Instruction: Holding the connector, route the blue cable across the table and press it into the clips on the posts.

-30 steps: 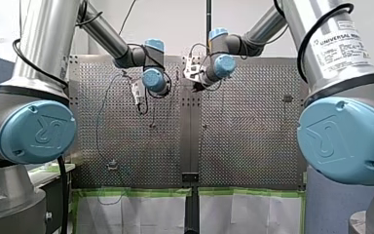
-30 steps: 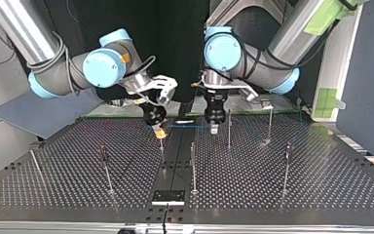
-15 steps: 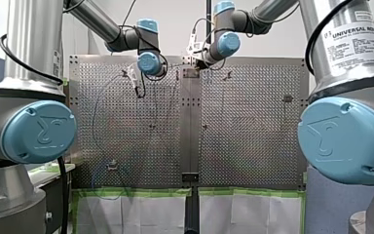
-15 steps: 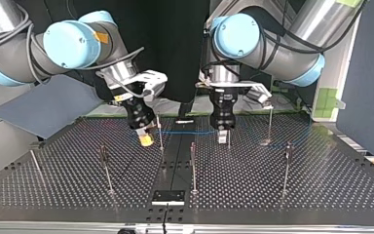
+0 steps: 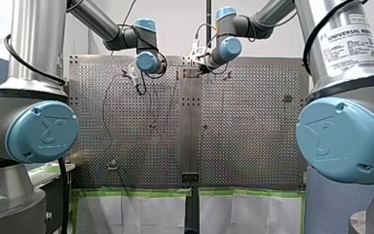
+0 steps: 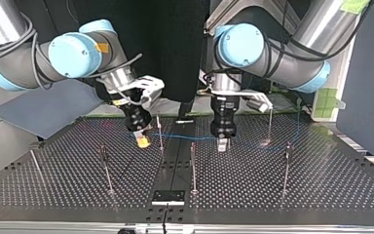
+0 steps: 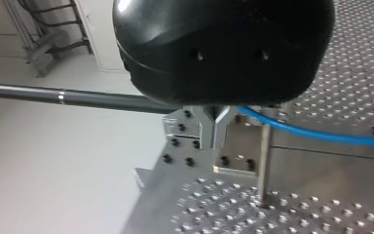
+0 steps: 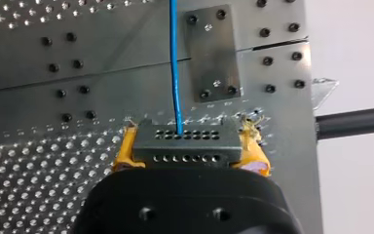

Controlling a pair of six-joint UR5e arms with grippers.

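My right gripper (image 6: 142, 141), at the top view's left, has yellow pads and is shut on the grey connector (image 8: 185, 144), a block with rows of holes. The blue cable (image 8: 175, 73) leaves the connector. It runs just above the table (image 6: 190, 138) past a thin post (image 6: 159, 132) to my left gripper (image 6: 222, 143). In the left wrist view its metal fingers (image 7: 214, 139) stand together, and the cable (image 7: 321, 135) comes out beside them, next to a post (image 7: 263, 161). Beyond my left gripper the cable goes on toward the top view's right.
Several thin upright posts stand on the perforated table (image 6: 321, 195): one in the middle (image 6: 193, 165), others at the top view's right (image 6: 287, 168) and left (image 6: 106, 170). A small black plate (image 6: 168, 197) lies at that view's near edge.
Both grippers have come toward the near side of the top view and risen higher. My right gripper carried the connector leftward past the post, and the cable is now stretched between the grippers.
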